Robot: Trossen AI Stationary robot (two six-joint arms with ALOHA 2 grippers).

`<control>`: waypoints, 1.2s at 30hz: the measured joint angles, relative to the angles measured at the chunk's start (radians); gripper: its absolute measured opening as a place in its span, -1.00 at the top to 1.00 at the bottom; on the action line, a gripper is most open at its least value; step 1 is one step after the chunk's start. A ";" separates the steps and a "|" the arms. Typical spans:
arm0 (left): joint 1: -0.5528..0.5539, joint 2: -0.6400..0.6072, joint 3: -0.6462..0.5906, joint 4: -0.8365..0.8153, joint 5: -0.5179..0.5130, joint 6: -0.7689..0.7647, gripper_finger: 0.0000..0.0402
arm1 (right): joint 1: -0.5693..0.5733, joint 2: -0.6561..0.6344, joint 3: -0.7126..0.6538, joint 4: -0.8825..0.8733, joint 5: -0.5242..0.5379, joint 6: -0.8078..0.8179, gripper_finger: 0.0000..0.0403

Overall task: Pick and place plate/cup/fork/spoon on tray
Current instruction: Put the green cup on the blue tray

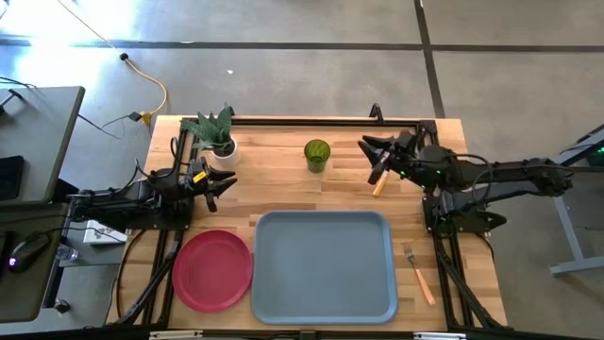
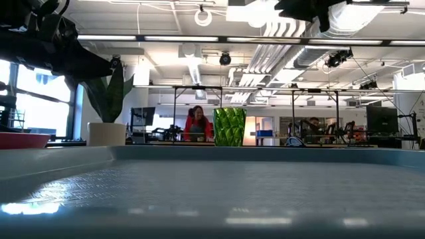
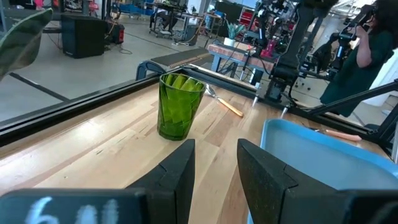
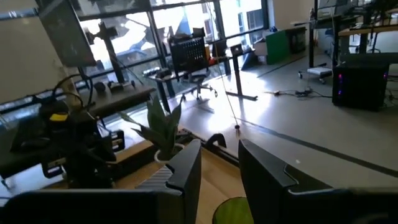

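The blue-grey tray (image 1: 326,283) lies at the table's near middle. The pinkish-red plate (image 1: 212,269) lies flat on the table, left of the tray. The green cup (image 1: 317,154) stands upright behind the tray, and also shows in the left wrist view (image 3: 179,106). The spoon (image 1: 380,181) lies on the table right of the cup, partly under my right arm. The fork (image 1: 418,274) lies right of the tray. My left gripper (image 1: 222,182) is open and empty, left of the cup, pointing at it (image 3: 214,168). My right gripper (image 1: 373,151) is open and empty, raised above the table right of the cup (image 4: 219,168).
A white pot with a green plant (image 1: 217,137) stands at the far left, just behind my left gripper. Bare wood lies between the cup and the tray. People (image 2: 197,125) show in the room beyond the far edge.
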 joint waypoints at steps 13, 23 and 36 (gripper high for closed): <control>0.000 0.000 0.000 0.000 0.000 0.000 0.45 | -0.143 0.237 0.264 -0.306 -0.282 0.016 0.51; 0.000 0.000 0.000 0.000 0.000 0.000 0.45 | -0.210 0.379 0.356 -0.348 -0.416 -0.102 0.51; 0.000 0.000 0.000 -0.001 -0.001 -0.062 0.45 | -0.223 0.493 0.364 -0.354 -0.442 -0.198 0.51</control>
